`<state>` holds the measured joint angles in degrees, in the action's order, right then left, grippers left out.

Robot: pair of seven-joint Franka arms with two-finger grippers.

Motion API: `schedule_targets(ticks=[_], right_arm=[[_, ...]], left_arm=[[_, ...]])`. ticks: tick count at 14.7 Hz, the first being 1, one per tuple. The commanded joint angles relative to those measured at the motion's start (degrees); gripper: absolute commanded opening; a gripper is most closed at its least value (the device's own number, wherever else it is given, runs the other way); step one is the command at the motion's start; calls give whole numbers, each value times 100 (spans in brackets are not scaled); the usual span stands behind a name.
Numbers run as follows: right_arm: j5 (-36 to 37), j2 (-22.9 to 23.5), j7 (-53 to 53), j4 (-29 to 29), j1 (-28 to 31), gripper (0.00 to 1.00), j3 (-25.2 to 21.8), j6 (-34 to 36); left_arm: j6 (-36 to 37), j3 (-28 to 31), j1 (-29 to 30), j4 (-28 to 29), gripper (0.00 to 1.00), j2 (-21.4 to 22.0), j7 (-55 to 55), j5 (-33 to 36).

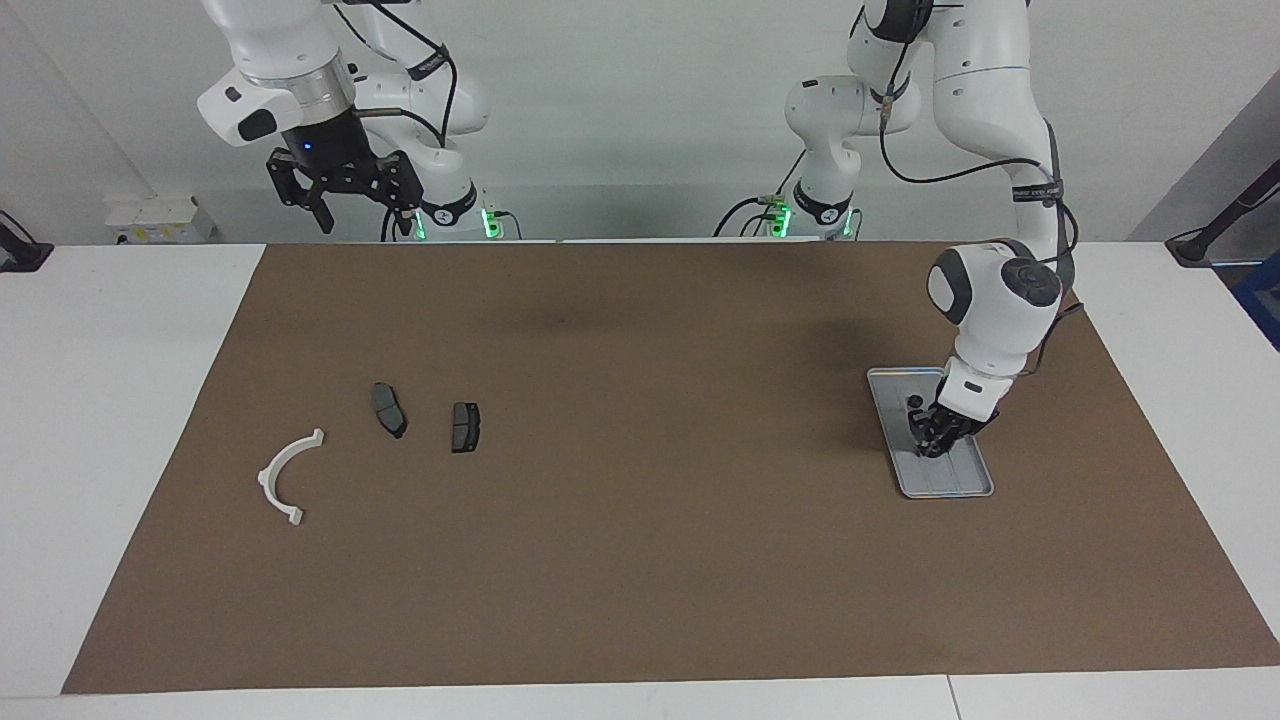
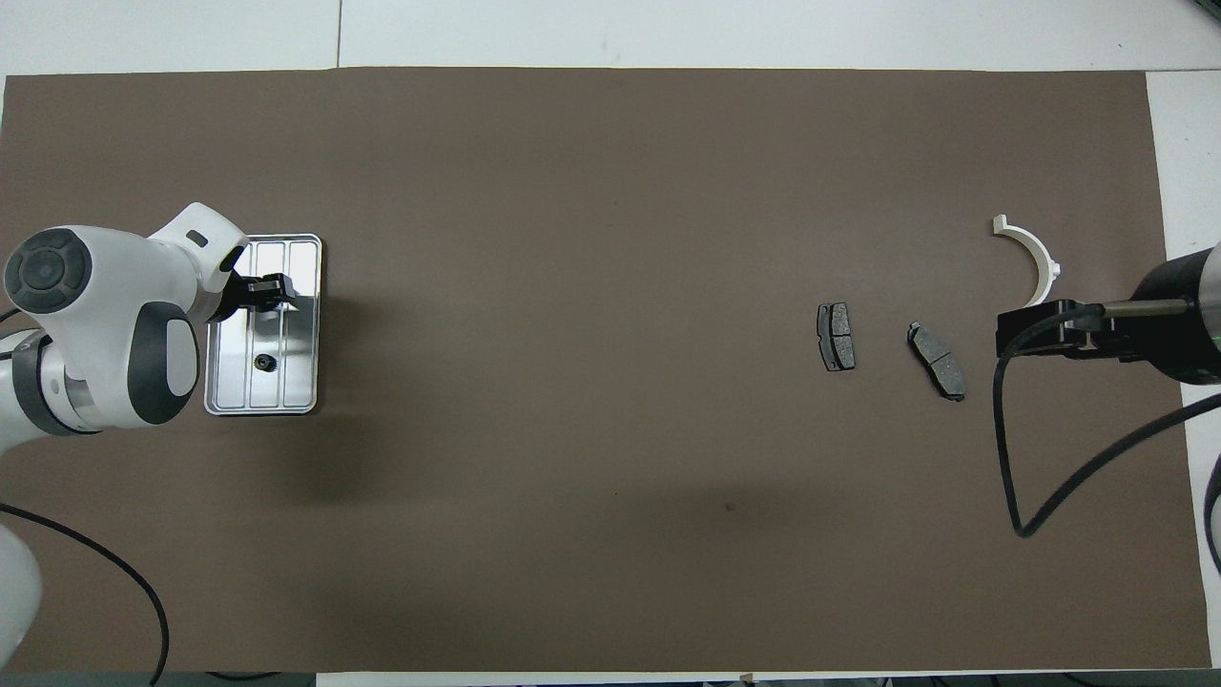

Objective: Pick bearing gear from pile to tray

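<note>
So the left hand [image 1: 935, 440] is hanging low over the tray [image 1: 975, 478], pointing down at the ribbed floor somewhere around the middle. From the overhead view its tip [image 2: 272, 291] is sitting over the tray's [image 2: 307, 329] farther half. Honestly can't tell if its fingers are spread or pressed together, they're just a dark clump from here, and I can't see anything pinched in them either.

The little black round piece [image 1: 914, 402] is lying inside the tray, on the floor, in the end nearer the robots, just beside the hand but not in it. Overhead it's showing up clearly [image 2: 261, 362] in the middle lane of the ribs.

The tray itself is sitting on the brown mat [image 1: 640, 500] toward the left arm's end of the surface.

Over at the right arm's end, the right hand [image 1: 352, 205] is waiting up in the air, fingers spread wide and holding nothing.

What's left of the pile is lying well apart from the tray: two dark grey brake pads [image 1: 389, 409] [image 1: 465, 427] side by side, and the white curved bracket [image 1: 285, 478] a bit farther from the robots than those two, closer to the mat's edge.
</note>
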<state>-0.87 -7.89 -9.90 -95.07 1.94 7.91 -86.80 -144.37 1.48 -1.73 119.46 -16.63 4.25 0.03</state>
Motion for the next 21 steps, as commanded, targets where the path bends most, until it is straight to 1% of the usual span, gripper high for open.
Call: schedule_targets(ticks=[1,2,4,5,7,11,13,14,15,16,17,19,20,21], right_arm=[[-36,-54,-38,-91,-10,100,-52,-48],[-36,-54,-38,-91,-10,100,-52,-48],[-45,-54,-30,-91,-10,100,-52,-48],[-53,-54,-3,-91,-1,100,-44,-57],[-80,-54,6,-91,25,100,-44,-57],[-97,-54,6,-91,34,100,-52,-48],[-97,-54,6,-91,34,100,-44,-48],[-97,-54,6,-91,34,100,-44,-48],[-97,-54,6,-91,43,100,-52,-48],[-97,-54,6,-91,52,100,-52,-48],[-97,-54,6,-91,69,100,-52,-48],[-97,-54,6,-91,70,100,-52,-48],[-97,-54,-3,-91,70,100,-52,-48],[-97,-54,-3,-91,70,100,-52,-48]], left_arm=[[337,27,-21,8,100,142,-38,-65],[791,27,14,-176,100,334,-99,-39],[1994,27,119,-606,100,878,-545,-38],[2418,27,207,-843,100,1115,-565,-38],[3026,45,243,-1353,100,1354,-583,-38],[3616,168,401,-2083,100,2030,-469,-117],[4168,212,419,-2574,100,2102,-372,-127],[4632,186,419,-2899,100,2041,-372,-22],[5246,159,410,-3189,100,2006,-363,205],[5661,124,332,-3210,100,2040,-372,408],[5874,107,313,-3132,100,2093,-407,410],[5990,80,287,-2755,100,2294,-407,401],[5964,28,235,-2640,100,2356,-381,401],[5920,1,147,-2665,100,2348,-363,401]])
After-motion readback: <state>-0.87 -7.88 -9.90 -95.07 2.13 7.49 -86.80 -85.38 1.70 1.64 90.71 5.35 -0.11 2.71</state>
